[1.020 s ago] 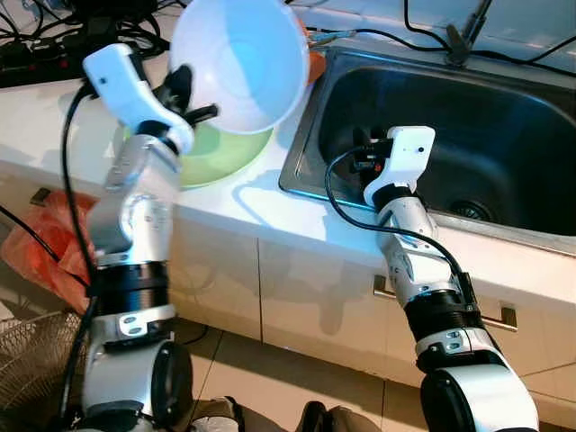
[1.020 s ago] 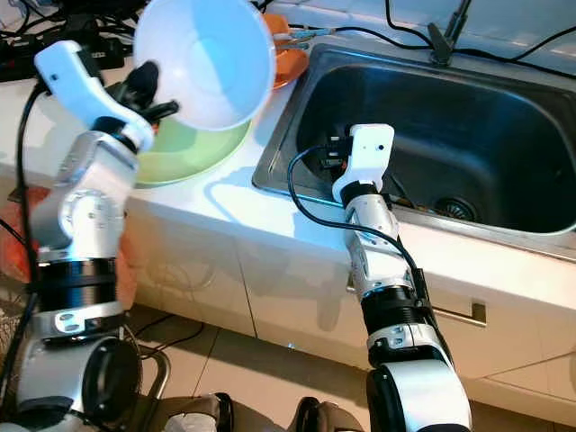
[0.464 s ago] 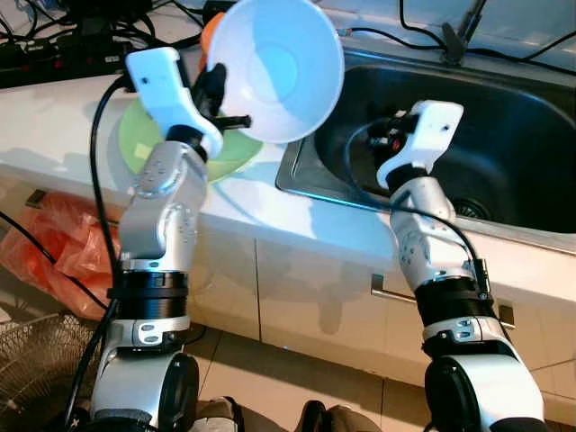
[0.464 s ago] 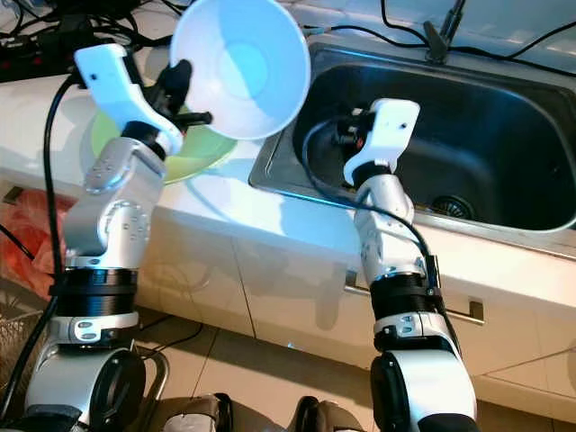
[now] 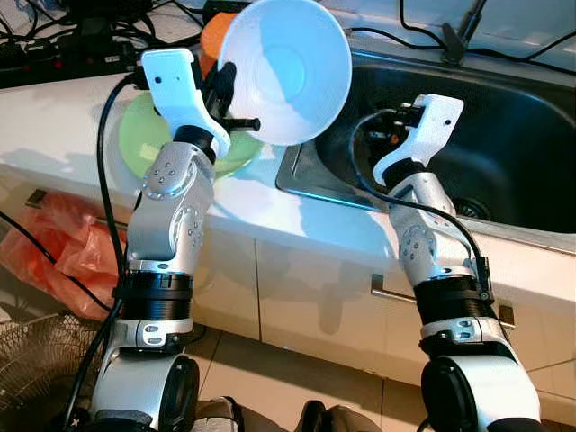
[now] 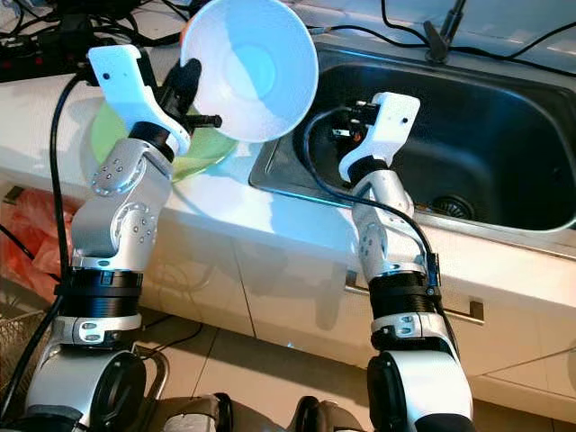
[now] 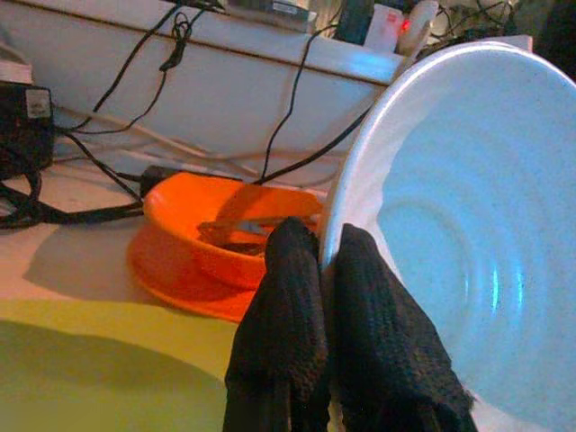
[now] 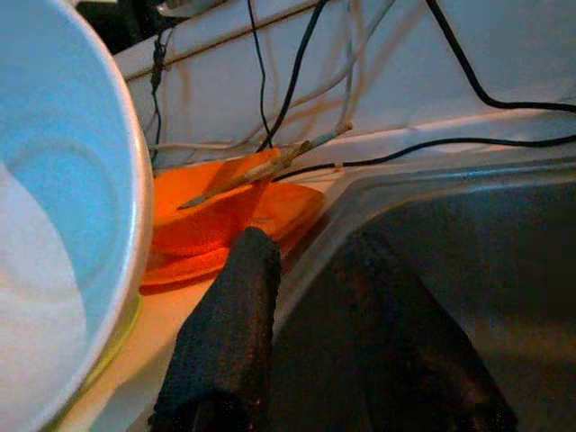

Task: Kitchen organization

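The left gripper (image 7: 319, 297) pinches the white bowl's (image 5: 286, 72) rim, tipped beside the sink (image 5: 504, 117), probably to set it down. The right gripper (image 8: 315, 333), spread, waits over the sink.

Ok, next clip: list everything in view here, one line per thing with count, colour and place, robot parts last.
white bowl: 1, white, held tilted in the air above the counter's edge by the sink
green bowl: 1, light green, on the counter beneath the white bowl
orange dish: 1, orange, on the counter behind the green bowl, a utensil lying in it
sink: 1, steel, set in the counter, drain visible
counter: 1, white, cabinets below
cables: several, black, along the back of the counter
orange bag: 1, hanging from a cabinet handle
left gripper: 1, black fingers, shut on the white bowl's rim
right gripper: 1, black fingers, open, over the sink's near corner
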